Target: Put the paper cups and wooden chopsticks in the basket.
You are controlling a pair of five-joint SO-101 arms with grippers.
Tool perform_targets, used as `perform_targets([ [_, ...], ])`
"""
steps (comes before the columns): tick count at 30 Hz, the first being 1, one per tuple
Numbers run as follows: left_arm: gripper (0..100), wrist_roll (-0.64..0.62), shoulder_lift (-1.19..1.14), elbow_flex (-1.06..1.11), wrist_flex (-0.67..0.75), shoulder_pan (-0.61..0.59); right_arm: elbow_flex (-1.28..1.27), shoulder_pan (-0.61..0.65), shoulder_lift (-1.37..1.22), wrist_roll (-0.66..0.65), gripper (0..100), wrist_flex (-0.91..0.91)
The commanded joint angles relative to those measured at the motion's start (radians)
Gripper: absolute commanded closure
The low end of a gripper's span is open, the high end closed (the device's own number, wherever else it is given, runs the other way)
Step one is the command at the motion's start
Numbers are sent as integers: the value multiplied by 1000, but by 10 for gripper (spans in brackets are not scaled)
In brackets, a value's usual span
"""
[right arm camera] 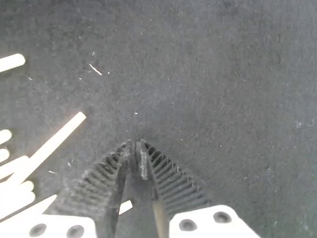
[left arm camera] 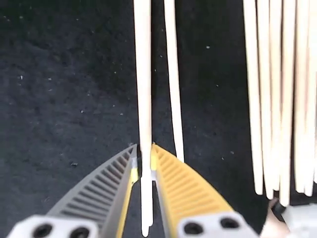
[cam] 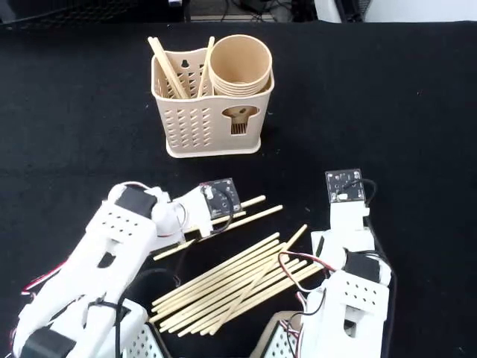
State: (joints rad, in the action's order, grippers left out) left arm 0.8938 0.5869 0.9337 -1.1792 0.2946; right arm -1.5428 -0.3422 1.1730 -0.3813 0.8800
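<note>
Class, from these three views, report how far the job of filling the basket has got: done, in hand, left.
Done: the paper cups sit stacked in the basket, with a few chopsticks in its other compartment. In hand: the left gripper is shut on one chopstick. Left: the pile of chopsticks on the table; the right gripper is shut and empty.

Chopsticks (left arm camera: pixel 144 99) pale smooth wood; basket (cam: pixel 194 123) perforated plastic; tablecloth (cam: pixel 387 112) matt black
</note>
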Motion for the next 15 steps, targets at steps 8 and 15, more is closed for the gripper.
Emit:
perform_targets([
  [8, 970, 55, -331, -131, 144, -148, 2, 14, 13, 6, 985, -15],
  [15, 886, 61, -434, -166, 91, -124, 2, 14, 13, 6, 985, -15],
])
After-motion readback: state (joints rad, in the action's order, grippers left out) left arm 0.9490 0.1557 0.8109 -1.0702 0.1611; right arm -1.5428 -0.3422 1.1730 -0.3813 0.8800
